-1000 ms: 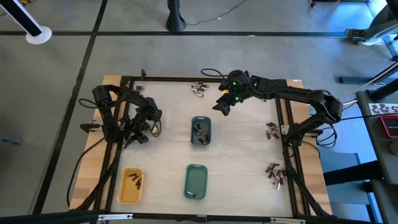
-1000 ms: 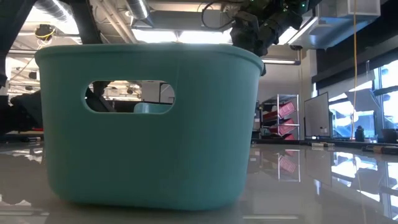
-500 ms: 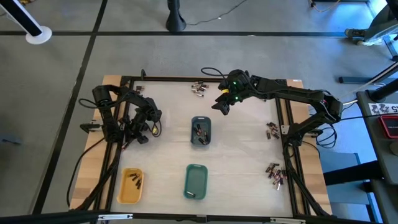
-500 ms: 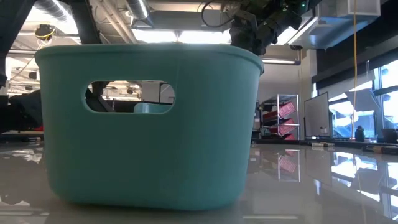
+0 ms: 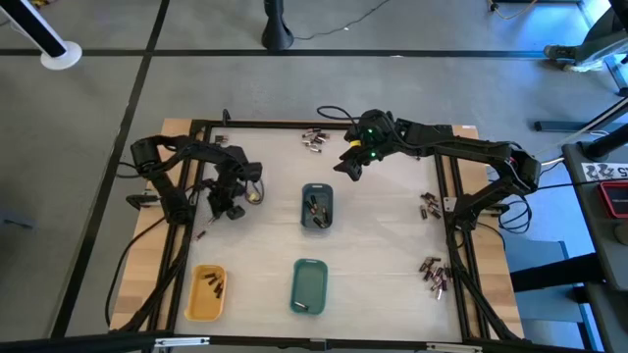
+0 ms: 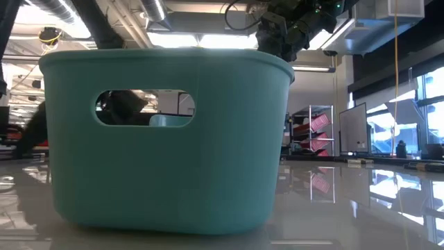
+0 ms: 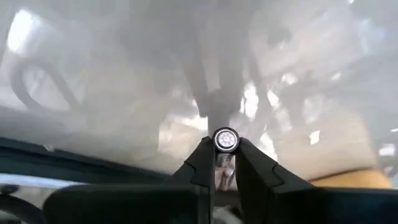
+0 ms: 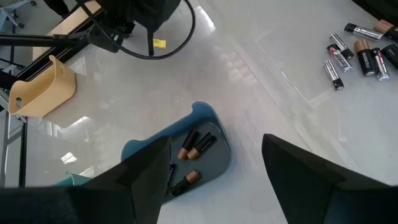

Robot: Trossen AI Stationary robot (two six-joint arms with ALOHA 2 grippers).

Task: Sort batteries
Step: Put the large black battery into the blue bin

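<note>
White tabletop [image 5: 378, 235] in a black frame, grey floor all round, bright ceiling lights and shelving in the room behind. At the far left sits the yellow tray [image 5: 206, 292] with batteries inside. Above it the left gripper [image 7: 224, 163] hangs over the table's left side, fingers pinching a small silver-ended battery [image 7: 226, 139]. Centre: the green tray [image 5: 309, 285] near the front, the grey-blue tray [image 5: 316, 207] behind it holding copper-tipped batteries [image 8: 196, 146]. A loose cluster [image 5: 313, 139] lies at the back edge. The right gripper [image 5: 349, 167] hovers just beside the grey-blue tray, fingers spread, nothing in them. More batteries [image 5: 433, 276] lie scattered along the right edge.
</note>
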